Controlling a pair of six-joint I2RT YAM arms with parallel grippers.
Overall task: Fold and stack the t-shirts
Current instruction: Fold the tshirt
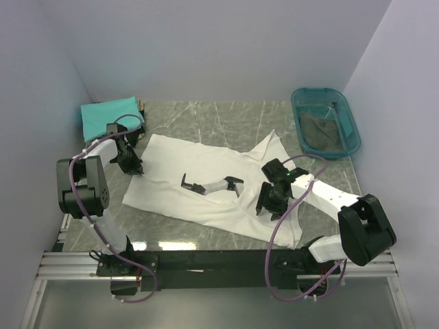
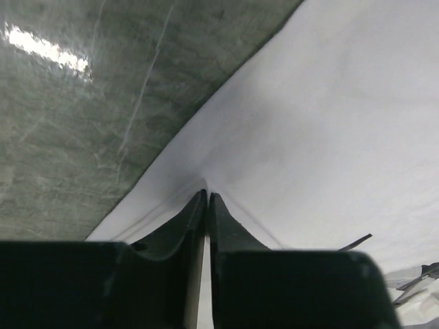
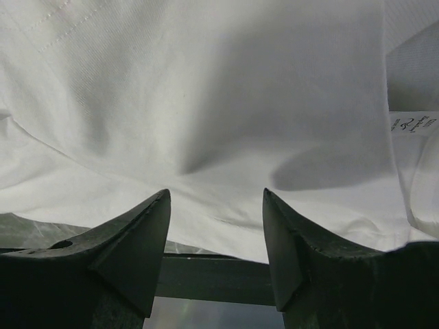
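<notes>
here the white t-shirt (image 1: 185, 154) is spread out mid-worktop (image 1: 206, 113), print up. its left edge is pinched between the clenched left fingers (image 2: 182, 229). the right fingers (image 3: 137, 236) are held released over the cloth's right part. the teal t-shirt (image 1: 108, 115) is laid folded at the far left; the black t-shirt (image 1: 321, 131) is bundled in the tub (image 1: 326, 92).

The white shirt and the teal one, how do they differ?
The white t-shirt lies spread open mid-table; the teal t-shirt sits folded at the far-left corner. The white one is printed, the teal plain. The left gripper pinches the white one, not the teal. Both rest on the table.
</notes>
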